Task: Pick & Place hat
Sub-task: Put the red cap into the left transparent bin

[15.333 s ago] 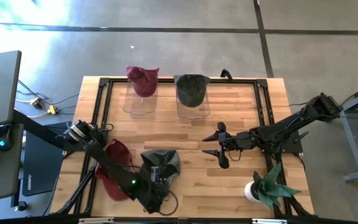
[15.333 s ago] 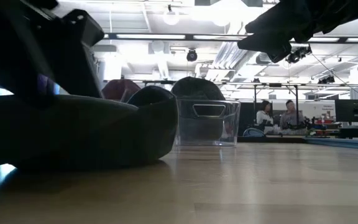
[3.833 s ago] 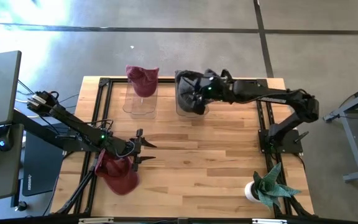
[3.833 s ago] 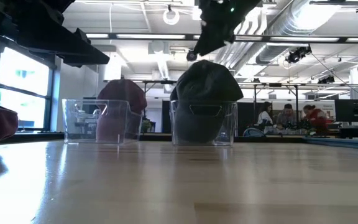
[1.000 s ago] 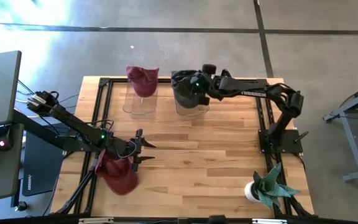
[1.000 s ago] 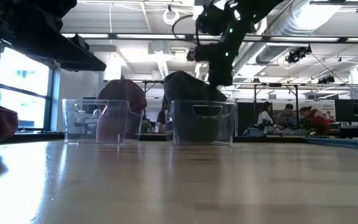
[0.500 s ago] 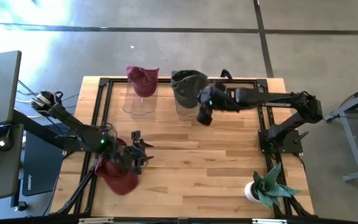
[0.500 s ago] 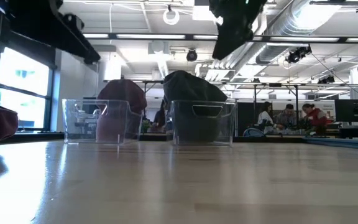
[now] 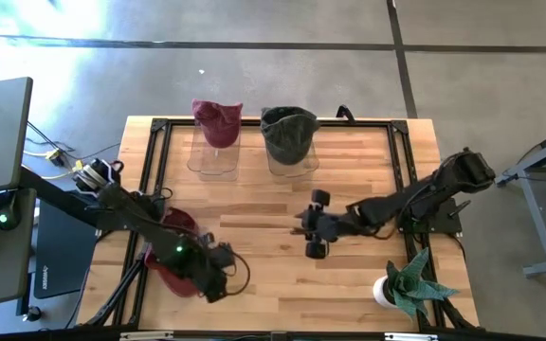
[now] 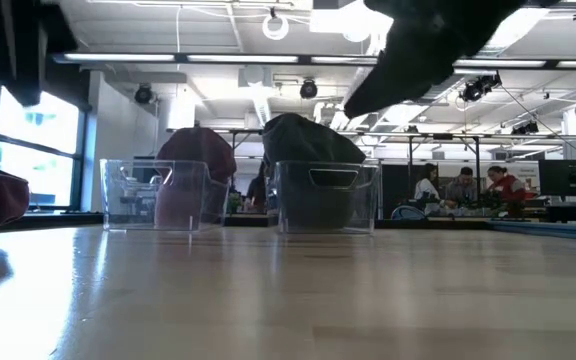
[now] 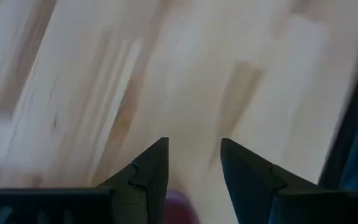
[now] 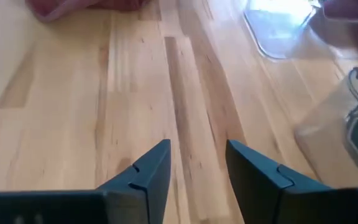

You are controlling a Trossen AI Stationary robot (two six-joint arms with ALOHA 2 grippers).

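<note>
Looks like the pick step for the last loose hat (image 9: 171, 258), a soft, crumpled maroon cap lying at the counter's (image 9: 349, 284) near-left corner. Left gripper (image 9: 218, 277) sits just to the right of it, jaws narrowly parted and empty; next it needs to drop and pinch fabric. Right gripper (image 9: 314, 225) waits mid-counter, jaws apart.

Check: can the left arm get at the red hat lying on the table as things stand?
Probably yes. The left gripper hangs open right at the red hat near the table's front-left corner, with nothing between them. The right gripper is mid-table, well clear.
</note>
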